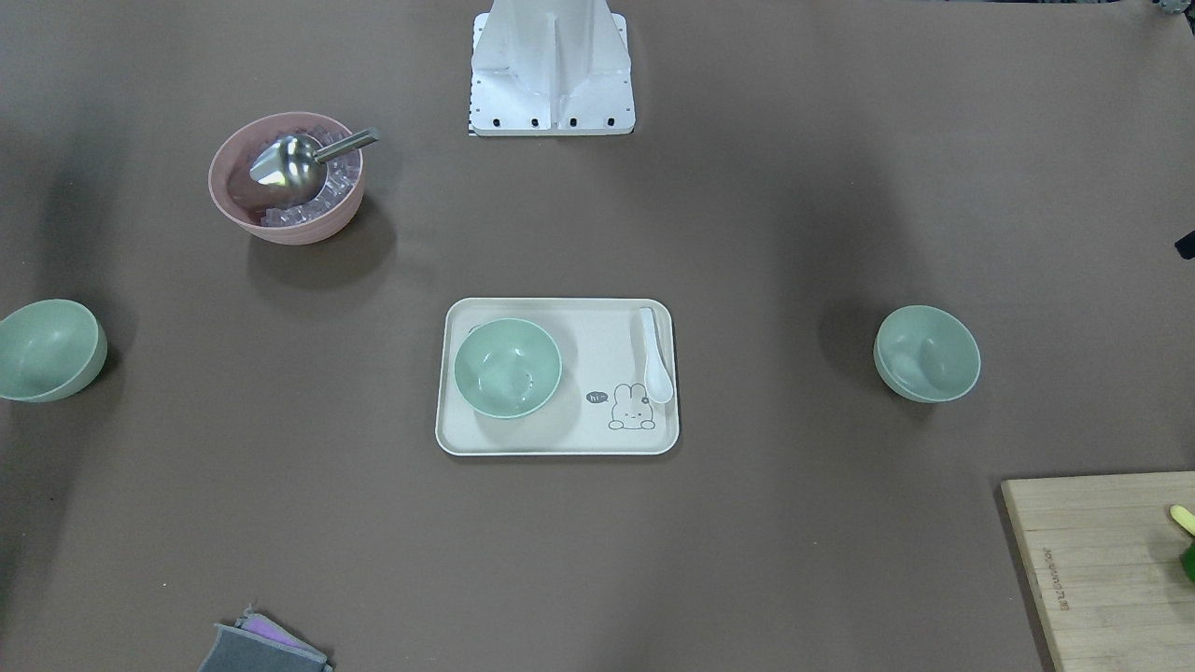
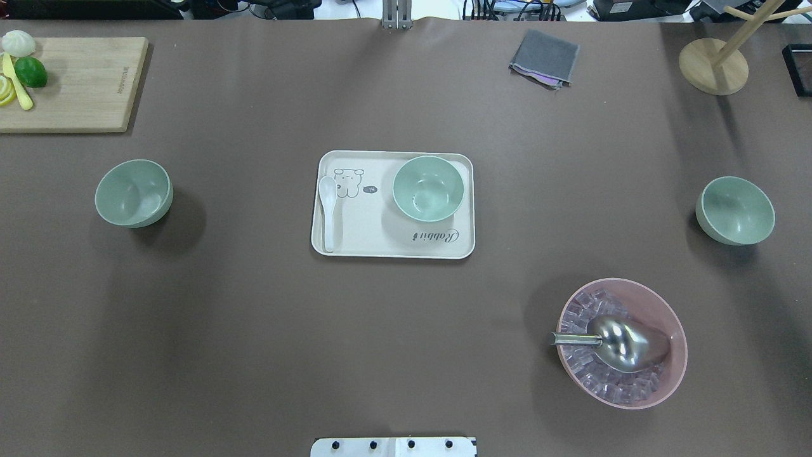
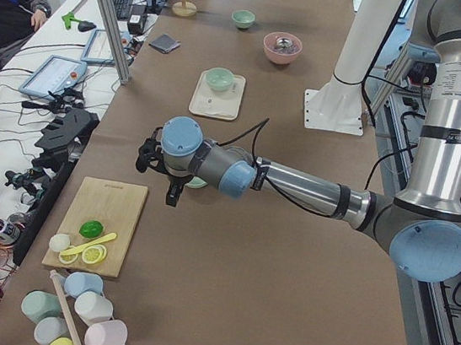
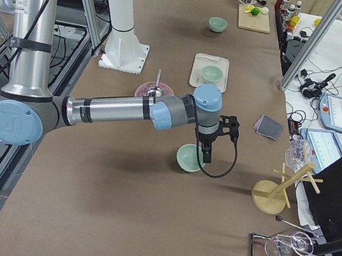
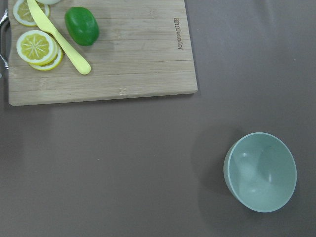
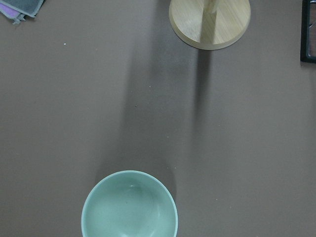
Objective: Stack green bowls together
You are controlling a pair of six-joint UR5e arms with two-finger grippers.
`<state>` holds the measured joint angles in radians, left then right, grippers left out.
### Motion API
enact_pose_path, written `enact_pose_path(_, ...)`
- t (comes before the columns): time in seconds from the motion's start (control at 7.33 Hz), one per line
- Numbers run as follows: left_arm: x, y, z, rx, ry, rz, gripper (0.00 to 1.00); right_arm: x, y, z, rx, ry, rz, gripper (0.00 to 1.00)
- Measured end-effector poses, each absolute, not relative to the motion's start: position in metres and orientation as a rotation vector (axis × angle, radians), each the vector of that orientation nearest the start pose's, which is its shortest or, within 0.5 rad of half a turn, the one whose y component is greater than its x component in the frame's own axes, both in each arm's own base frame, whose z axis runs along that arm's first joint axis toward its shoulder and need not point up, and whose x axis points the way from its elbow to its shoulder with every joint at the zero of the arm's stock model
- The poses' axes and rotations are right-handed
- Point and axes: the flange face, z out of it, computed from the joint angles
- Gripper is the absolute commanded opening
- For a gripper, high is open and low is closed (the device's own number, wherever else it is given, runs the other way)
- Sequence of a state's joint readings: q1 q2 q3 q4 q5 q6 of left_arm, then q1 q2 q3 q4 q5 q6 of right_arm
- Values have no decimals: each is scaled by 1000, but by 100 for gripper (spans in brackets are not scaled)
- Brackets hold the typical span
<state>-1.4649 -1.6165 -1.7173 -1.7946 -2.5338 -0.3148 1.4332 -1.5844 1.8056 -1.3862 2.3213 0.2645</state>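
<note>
Right now three green bowls sit apart, all upright, none stacked. The middle bowl (image 2: 427,188) sits on a cream tray (image 2: 380,244) at the table's center, in the tray half on the robot's right. A white spoon (image 2: 328,212) lies along the tray's other end.

The left bowl (image 2: 133,193) sits on bare table well out to the robot's left, near a cutting board (image 2: 82,89) with a lime (image 2: 30,72) and lemon slices (image 5: 35,48). The right bowl (image 2: 734,210) sits on bare table well out to the robot's right.

The left gripper (image 3: 173,192) hangs above the table, fingers pointing down, over or just beside the left bowl and not touching it. It shows only in the side view, and its jaws are wide apart. The right gripper (image 4: 209,154) also points down, well above the right bowl's rim. It too shows only from the side, and its jaws are wide open.

A pink bowl (image 2: 674,374) with ice and a metal scoop (image 2: 625,346) sits on the robot's right, nearer the base. A grey cloth (image 2: 544,57) and a wooden stand (image 2: 713,66) lie along the far edge.
</note>
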Motion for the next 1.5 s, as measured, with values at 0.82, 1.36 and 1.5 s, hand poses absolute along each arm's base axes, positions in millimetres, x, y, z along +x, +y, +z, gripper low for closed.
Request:
enact_pose_path(0.82,168,-556,512,57,827,-17,97,-17,-505,530,215,-773,-12,100)
enact_pose_path(1.36,210,-568,548,110,858,62,74,-17,-505,531,213,-774,-11,100)
enact_pose_path(1.5,217,-566,547,110,866,74,73,-17,-505,531,213,-774,-11,100)
